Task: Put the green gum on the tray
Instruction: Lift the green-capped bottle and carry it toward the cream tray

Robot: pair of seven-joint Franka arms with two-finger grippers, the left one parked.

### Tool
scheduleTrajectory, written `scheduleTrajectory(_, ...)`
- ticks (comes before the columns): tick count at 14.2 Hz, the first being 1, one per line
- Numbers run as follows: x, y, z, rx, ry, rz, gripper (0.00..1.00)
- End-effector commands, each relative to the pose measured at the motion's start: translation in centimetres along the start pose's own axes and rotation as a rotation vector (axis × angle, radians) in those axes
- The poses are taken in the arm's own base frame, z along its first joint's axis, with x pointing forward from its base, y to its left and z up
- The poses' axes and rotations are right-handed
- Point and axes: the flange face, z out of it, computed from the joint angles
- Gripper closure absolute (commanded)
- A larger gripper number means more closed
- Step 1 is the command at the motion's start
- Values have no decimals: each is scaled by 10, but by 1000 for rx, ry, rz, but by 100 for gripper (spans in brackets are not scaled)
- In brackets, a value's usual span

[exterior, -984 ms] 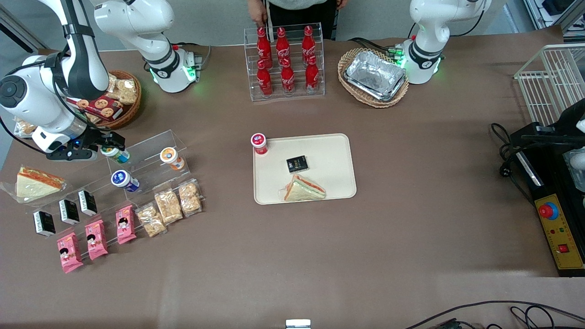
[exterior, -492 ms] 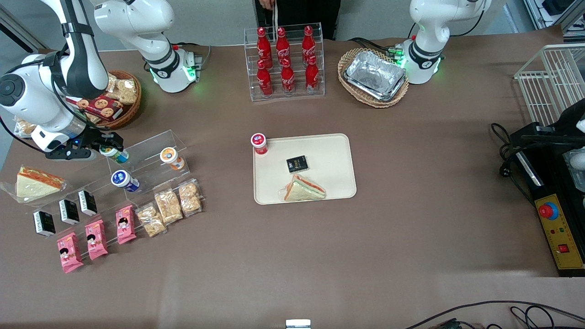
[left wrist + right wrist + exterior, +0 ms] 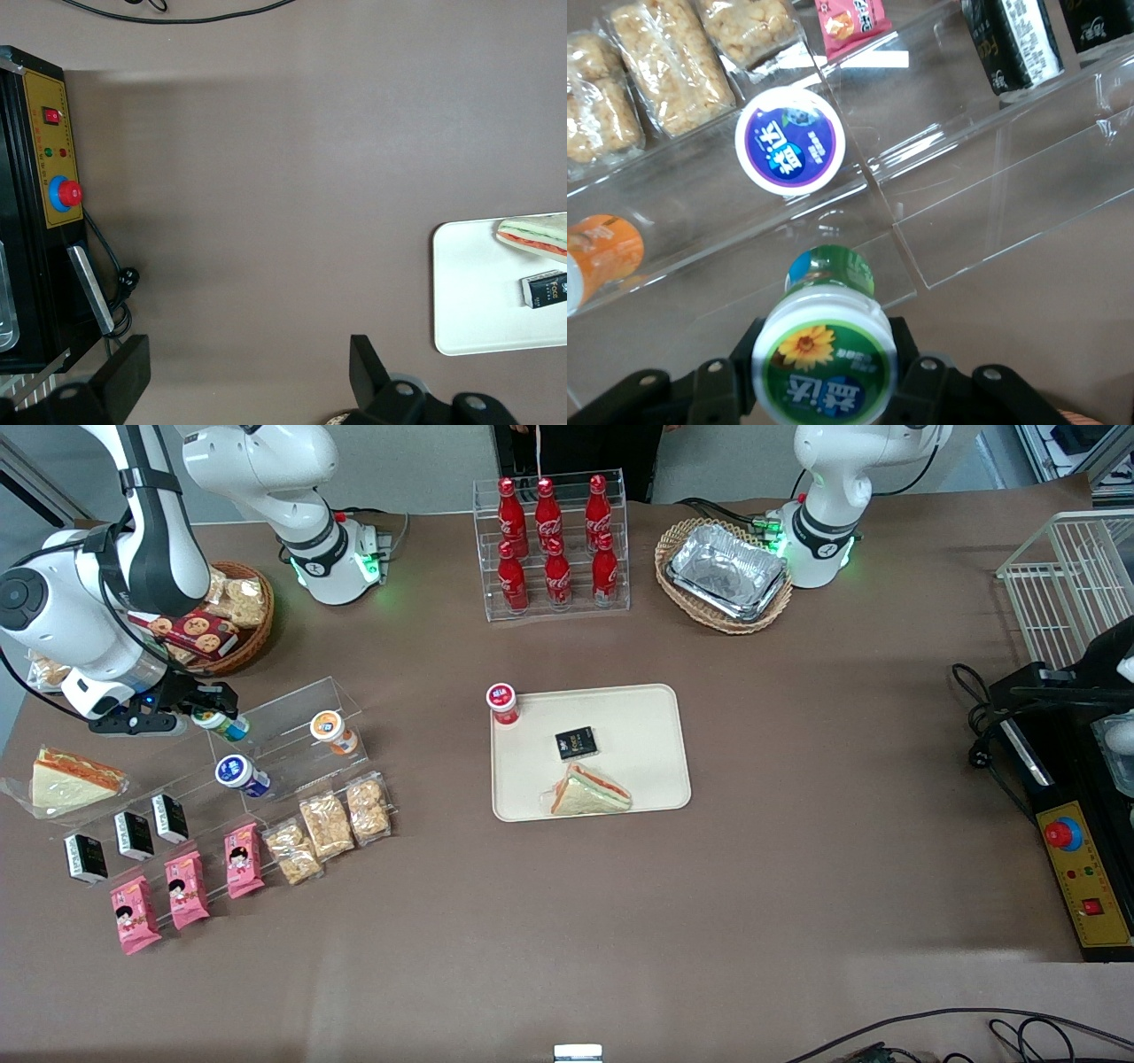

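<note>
The green gum [image 3: 825, 359] is a small bottle with a white cap ringed in green and a sunflower on top. It sits between the black fingers of my gripper [image 3: 824, 372], which is shut on it just below the cap. In the front view the gripper [image 3: 205, 710] holds the green gum [image 3: 221, 724] at the upper step of a clear acrylic stand [image 3: 292, 731], toward the working arm's end of the table. The beige tray [image 3: 642, 731] lies mid-table, holding a wrapped sandwich [image 3: 589, 790] and a small black pack [image 3: 576, 743]. A red-capped bottle [image 3: 502, 702] stands at its corner.
On the stand are a blue-capped bottle [image 3: 239, 774] and an orange-capped bottle [image 3: 332, 731]. Snack bars [image 3: 328, 825], pink packs [image 3: 182, 887] and black cartons [image 3: 133, 834] lie nearer the front camera. A wicker basket [image 3: 235, 615] of biscuits and a cola rack [image 3: 554, 545] stand farther back.
The gripper has closed on the green gum over the stand's upper step; the bottle is now in its hold. Nothing else has moved.
</note>
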Motion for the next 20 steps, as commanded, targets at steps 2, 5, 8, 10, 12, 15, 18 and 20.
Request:
scheduleTrajectory(2,2,-9,-88,16,-16,-24,71)
scheduleTrajectory(5,7,-27,-187,16,-60,-49,71)
scheduleTrajectory(8,1,-60,-256,43,-46,-35,71)
scheduleTrajectory(10,3,-119,-272,36,-35,5,71)
scheduleTrajectory(12,8,-191,-267,27,-48,88,71)
scheduleTrajectory(15,19,-305,-245,37,-74,202,71)
scheduleTrajectory(18,32,-394,-207,88,-41,278,71)
scheduleTrajectory(20,35,-435,-153,99,-51,281,71)
